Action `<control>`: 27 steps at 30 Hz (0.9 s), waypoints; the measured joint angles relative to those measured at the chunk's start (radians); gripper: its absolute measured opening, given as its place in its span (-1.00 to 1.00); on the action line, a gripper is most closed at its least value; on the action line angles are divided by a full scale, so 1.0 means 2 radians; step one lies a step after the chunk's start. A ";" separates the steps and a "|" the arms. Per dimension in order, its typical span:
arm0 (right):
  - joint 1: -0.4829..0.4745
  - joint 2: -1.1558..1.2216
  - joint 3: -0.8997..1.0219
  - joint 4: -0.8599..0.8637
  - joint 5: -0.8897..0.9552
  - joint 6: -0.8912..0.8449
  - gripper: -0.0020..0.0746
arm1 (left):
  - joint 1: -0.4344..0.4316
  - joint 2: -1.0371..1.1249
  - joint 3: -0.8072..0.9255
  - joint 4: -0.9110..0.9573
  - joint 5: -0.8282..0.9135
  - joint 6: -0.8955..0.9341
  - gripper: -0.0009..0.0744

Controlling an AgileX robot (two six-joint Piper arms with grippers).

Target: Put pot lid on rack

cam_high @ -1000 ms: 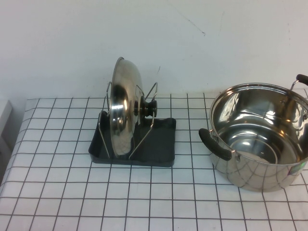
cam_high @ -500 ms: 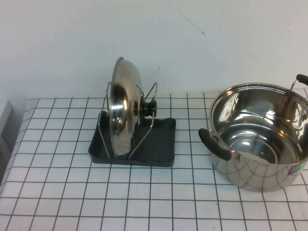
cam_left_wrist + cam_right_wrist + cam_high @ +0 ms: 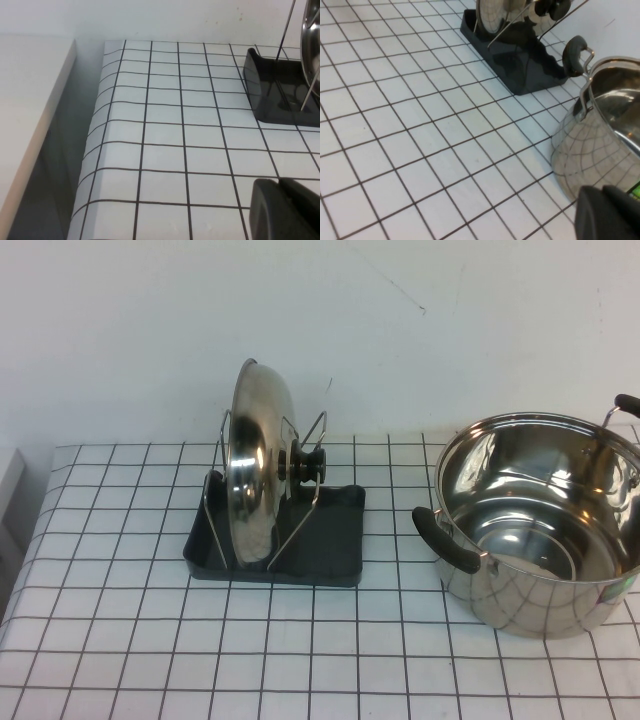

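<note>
The pot lid (image 3: 255, 470) stands on edge in the rack (image 3: 330, 540), held between the two wire loops, with its black knob (image 3: 305, 465) facing right. No arm shows in the high view. In the left wrist view my left gripper (image 3: 280, 187) is shut and empty, low over the tiles, with the rack (image 3: 272, 95) and the lid's rim (image 3: 311, 35) beyond it. In the right wrist view my right gripper (image 3: 603, 195) is shut and empty beside the pot, with the rack (image 3: 525, 65) and lid (image 3: 495, 12) further off.
A deep steel pot (image 3: 540, 530) with black side handles stands at the right of the table, close to my right gripper (image 3: 600, 135). The table's left edge drops beside a white ledge (image 3: 30, 100).
</note>
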 joint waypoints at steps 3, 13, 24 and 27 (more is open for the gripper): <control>-0.010 -0.005 0.013 -0.005 -0.030 -0.001 -0.96 | 0.000 0.000 0.000 0.000 0.001 0.000 -0.98; -0.203 -0.059 0.147 -0.019 -0.197 -0.001 -0.96 | 0.000 0.000 0.000 0.000 0.001 0.000 -0.98; -0.384 -0.063 0.194 -0.014 -0.215 -0.001 -0.96 | 0.000 0.000 0.000 0.000 0.001 0.000 -0.98; -0.398 -0.063 0.194 -0.014 -0.199 -0.001 -0.96 | 0.000 0.000 0.000 0.000 0.001 0.002 -0.98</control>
